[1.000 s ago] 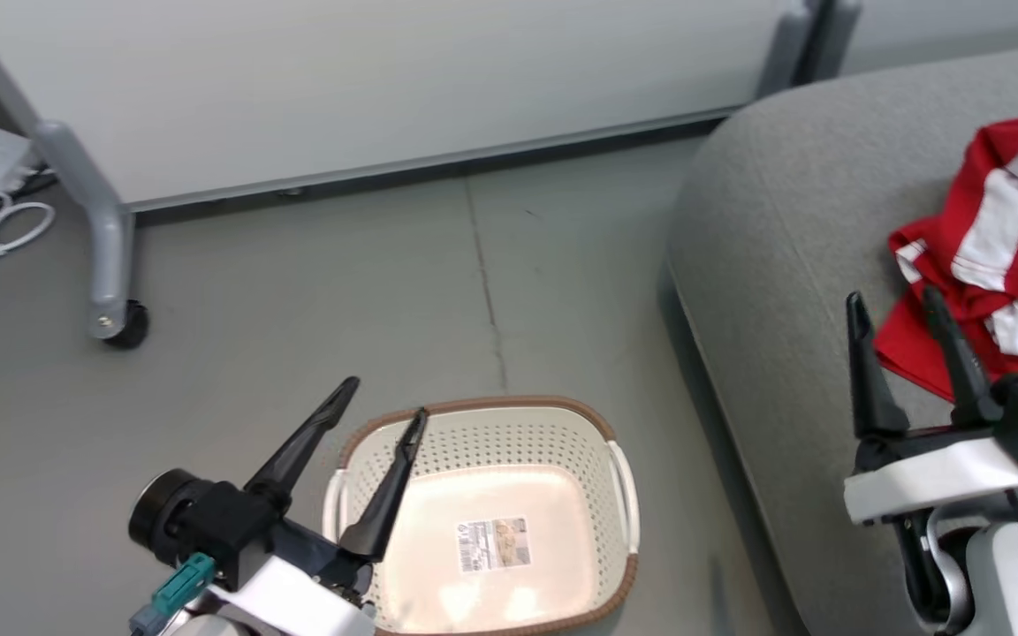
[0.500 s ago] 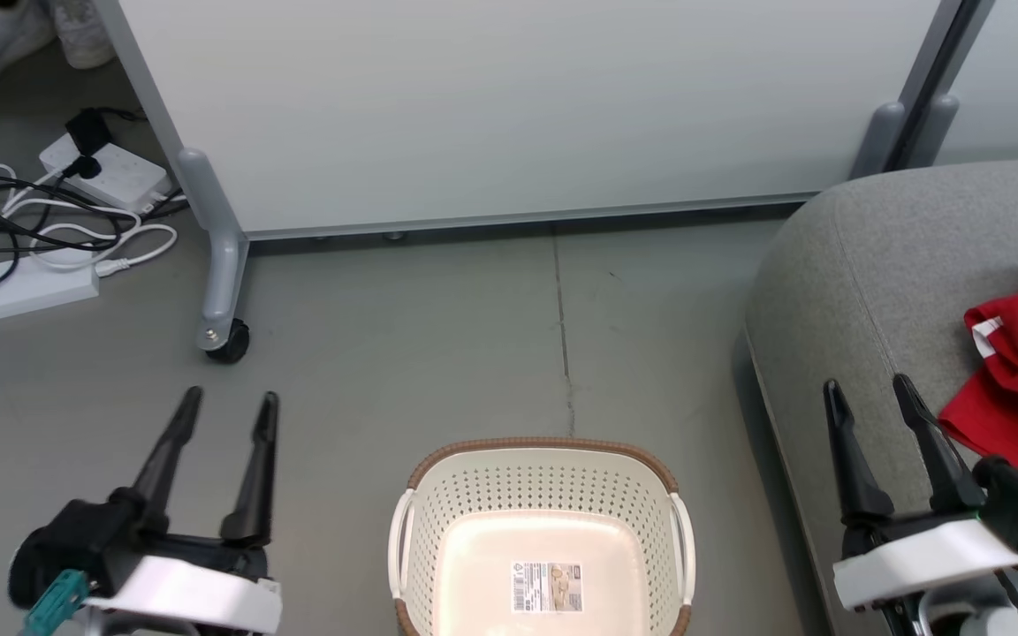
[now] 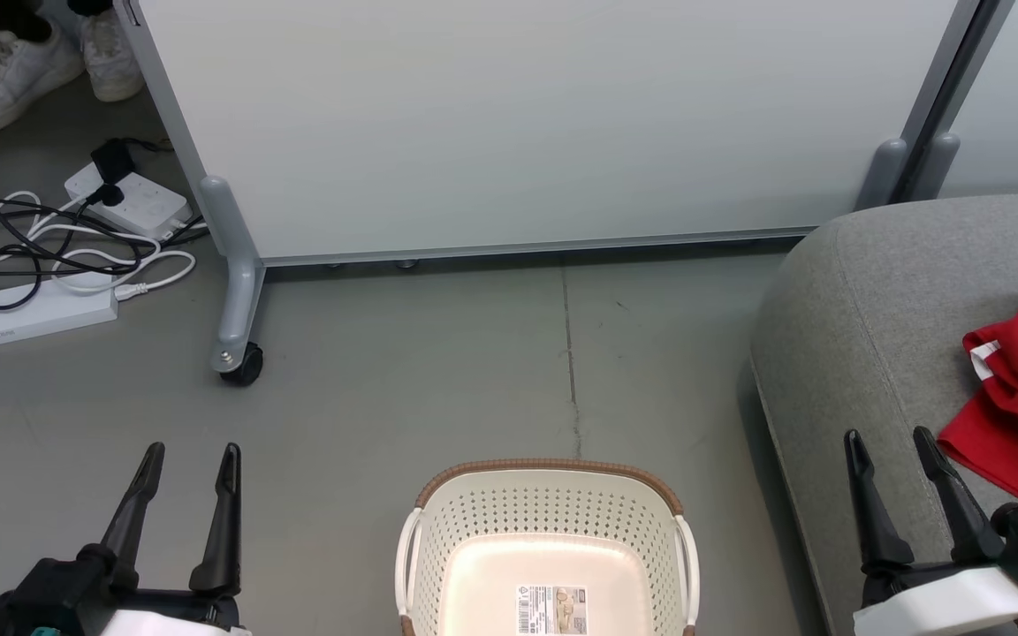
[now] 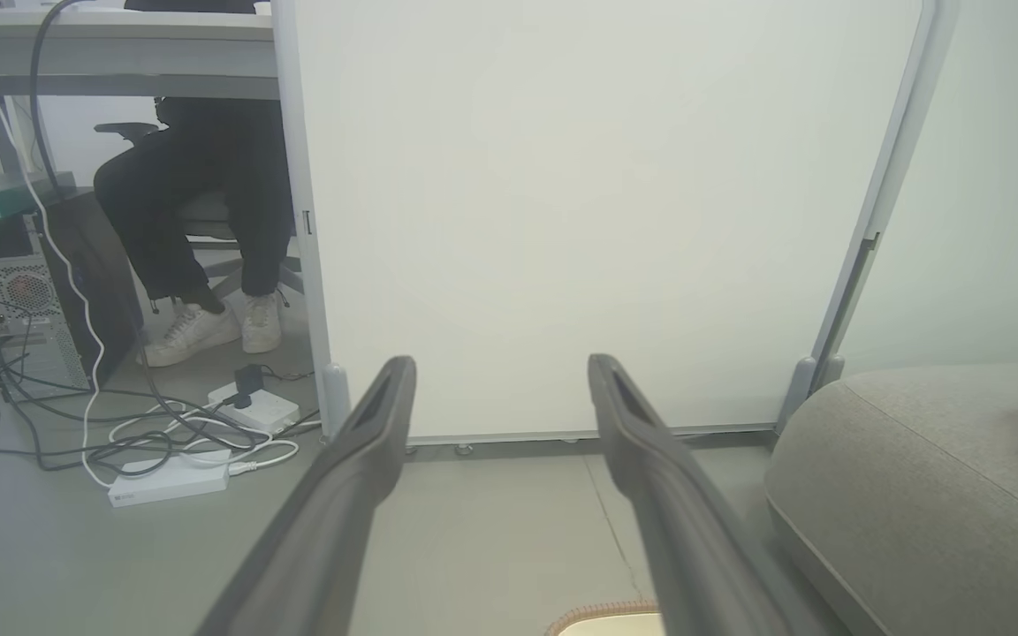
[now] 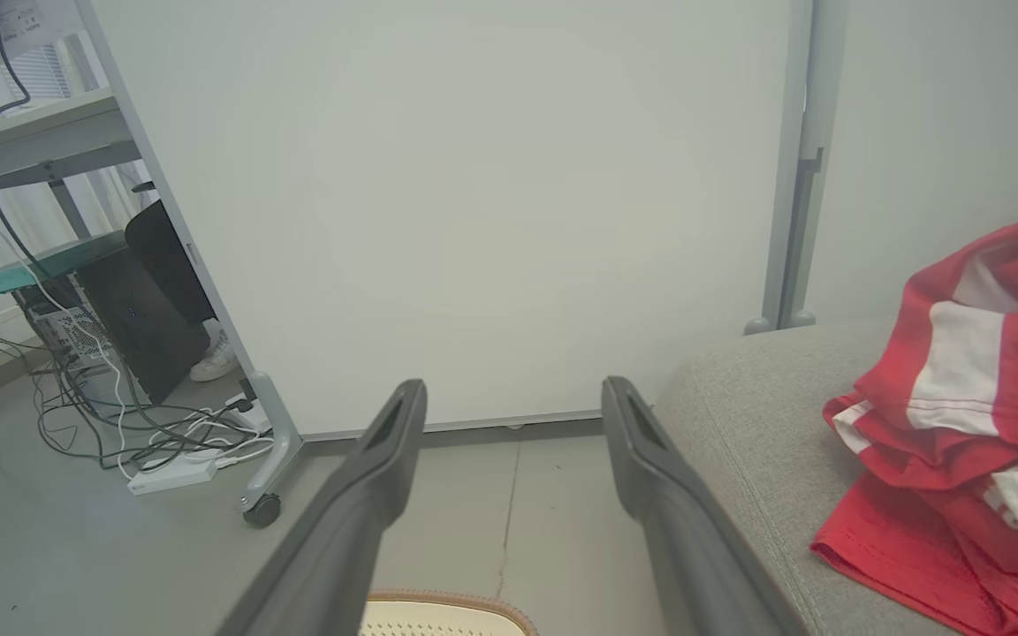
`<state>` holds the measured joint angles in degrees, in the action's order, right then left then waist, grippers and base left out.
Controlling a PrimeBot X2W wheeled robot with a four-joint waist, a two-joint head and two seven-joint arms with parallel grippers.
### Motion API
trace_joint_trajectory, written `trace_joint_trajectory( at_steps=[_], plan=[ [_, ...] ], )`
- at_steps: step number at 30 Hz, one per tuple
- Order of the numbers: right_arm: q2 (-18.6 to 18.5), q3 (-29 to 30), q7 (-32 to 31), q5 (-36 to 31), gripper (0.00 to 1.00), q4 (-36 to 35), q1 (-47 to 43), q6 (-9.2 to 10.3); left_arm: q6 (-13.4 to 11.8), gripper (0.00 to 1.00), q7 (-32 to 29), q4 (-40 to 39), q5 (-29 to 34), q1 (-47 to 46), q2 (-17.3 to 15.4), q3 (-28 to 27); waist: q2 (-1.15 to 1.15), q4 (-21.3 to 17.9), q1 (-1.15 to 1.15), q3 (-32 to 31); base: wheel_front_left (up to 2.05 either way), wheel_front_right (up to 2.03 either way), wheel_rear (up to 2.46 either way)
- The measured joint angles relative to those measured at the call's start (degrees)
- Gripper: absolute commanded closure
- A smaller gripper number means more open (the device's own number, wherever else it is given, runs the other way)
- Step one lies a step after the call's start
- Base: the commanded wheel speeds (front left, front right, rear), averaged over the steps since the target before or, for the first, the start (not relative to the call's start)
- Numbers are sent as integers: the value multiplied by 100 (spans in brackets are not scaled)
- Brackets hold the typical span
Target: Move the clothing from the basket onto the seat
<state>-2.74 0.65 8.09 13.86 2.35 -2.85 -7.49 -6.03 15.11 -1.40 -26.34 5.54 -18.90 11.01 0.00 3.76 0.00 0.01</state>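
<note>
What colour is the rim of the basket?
Brown, woven-look rim on the cream basket; best seen in the head view.

The basket [image 3: 549, 465] stands on the floor [image 3: 429, 371] at the middle front. The left tool [image 3: 193, 450] is to its left. To its right is the right tool [image 3: 885, 435], by the sofa [image 3: 862, 336]. The clothing [image 3: 1017, 415] lies on the sofa, well apart from the basket. Behind them stands a partition panel [image 3: 518, 124] on a caster [image 3: 244, 364]. At the far left a power strip [image 3: 133, 199] lies among cables [image 3: 49, 256], with shoes [image 3: 5, 66] behind.
</note>
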Motion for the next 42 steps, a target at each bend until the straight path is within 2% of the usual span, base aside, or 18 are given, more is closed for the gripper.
trace_joint_trajectory(
  at_steps=[11, 42],
  plan=[
    [0, 23, -112, -16, 0, -162, -239, 0, 245, 0, 2, 396, 367, 122, 200, -82, 0, -78, 0, -131, 0, 0, 0],
    [0, -38, -227, -30, 0, -152, -237, 0, 407, 0, 2, 699, 818, 121, 434, -305, 0, -54, 0, -112, 0, 0, 0]
  ],
)
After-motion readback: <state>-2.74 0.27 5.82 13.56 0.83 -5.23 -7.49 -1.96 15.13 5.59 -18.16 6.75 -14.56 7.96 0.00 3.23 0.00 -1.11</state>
